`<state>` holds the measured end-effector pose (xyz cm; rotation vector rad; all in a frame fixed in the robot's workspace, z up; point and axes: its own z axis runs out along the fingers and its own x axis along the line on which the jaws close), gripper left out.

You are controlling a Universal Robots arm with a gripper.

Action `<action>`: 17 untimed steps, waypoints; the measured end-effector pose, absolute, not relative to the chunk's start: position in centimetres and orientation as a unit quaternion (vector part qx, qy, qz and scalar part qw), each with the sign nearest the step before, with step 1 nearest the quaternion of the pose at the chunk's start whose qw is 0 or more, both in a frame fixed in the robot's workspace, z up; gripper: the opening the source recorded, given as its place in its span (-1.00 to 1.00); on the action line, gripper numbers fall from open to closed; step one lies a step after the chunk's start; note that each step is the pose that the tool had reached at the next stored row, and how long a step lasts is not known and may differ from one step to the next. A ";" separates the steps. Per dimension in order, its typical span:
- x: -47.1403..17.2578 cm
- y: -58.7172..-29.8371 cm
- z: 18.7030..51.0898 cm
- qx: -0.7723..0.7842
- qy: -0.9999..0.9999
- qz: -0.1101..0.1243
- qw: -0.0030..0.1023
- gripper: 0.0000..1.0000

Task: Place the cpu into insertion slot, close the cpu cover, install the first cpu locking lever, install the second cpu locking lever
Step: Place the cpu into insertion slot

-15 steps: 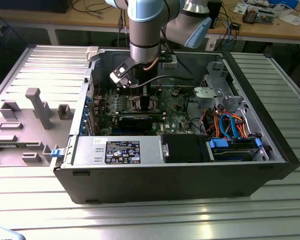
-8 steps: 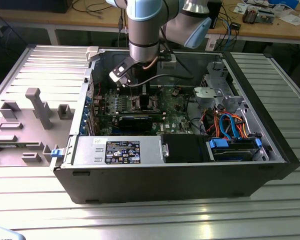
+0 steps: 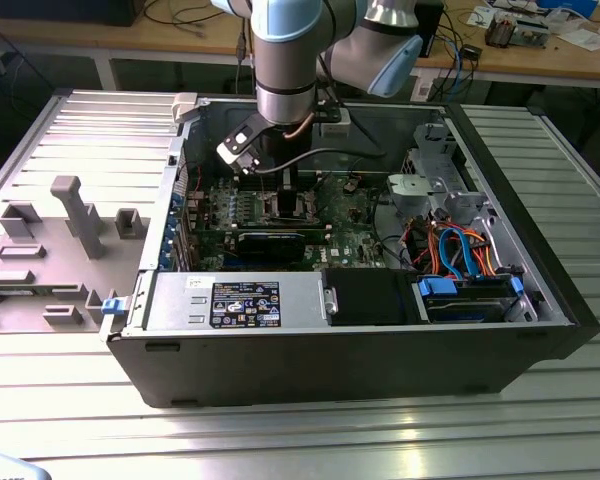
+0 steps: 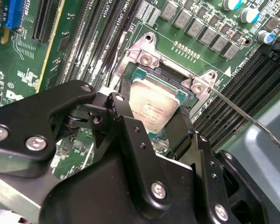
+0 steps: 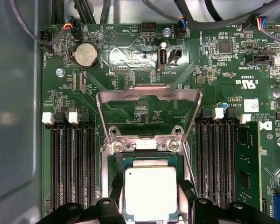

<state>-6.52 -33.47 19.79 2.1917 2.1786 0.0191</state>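
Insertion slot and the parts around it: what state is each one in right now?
cpu: gripped, at the insertion slot.
hand: shut on the cpu.
cpu cover: swung open.
insertion slot: uncovered.
locking lever: released, sticking out.

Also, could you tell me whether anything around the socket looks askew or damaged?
Nothing stands out. The gripper holds the cpu square to the insertion slot, and the cpu cover is swung open with no bend or damage visible.

Betw. pincer [image 5: 150, 187] fingers [image 5: 115, 190], cpu [image 5: 151, 196] over insertion slot [image 5: 115, 168] — cpu cover [image 5: 149, 95] open beyond; mem. slots [image 5: 70, 163] flank it.
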 end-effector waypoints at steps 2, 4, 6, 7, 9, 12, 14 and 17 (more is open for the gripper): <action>-6.5 -33.4 19.8 0.709 0.705 0.005 0.026 0.09; -6.5 -33.3 19.8 0.709 0.705 0.006 0.026 0.09; -6.5 -33.2 19.8 0.709 0.705 0.006 0.026 0.09; -6.5 -33.2 19.8 0.709 0.705 0.006 0.026 0.09; -6.5 -33.1 19.8 0.709 0.705 0.006 0.026 0.09; -6.5 -32.9 19.7 0.709 0.705 0.006 0.026 0.09; -6.5 -32.9 19.7 0.708 0.705 0.006 0.026 0.09; -6.5 -32.9 19.7 0.708 0.705 0.006 0.026 0.09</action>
